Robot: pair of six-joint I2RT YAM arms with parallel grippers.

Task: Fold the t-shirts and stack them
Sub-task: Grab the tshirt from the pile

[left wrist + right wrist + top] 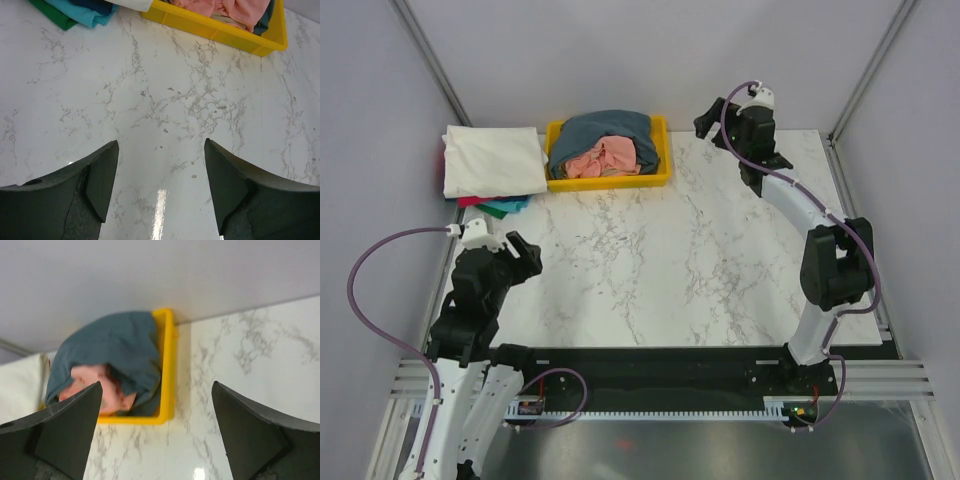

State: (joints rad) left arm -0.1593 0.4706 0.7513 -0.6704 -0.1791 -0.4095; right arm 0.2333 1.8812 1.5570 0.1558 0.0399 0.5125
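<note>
Slate-blue shirt and salmon-pink shirt lie tangled in one yellow bin at twelve o'clock; lifting one could drag out both. One folded stack at ten o'clock shows at least three layers. Left gripper and right gripper gape apart, empty.
</note>
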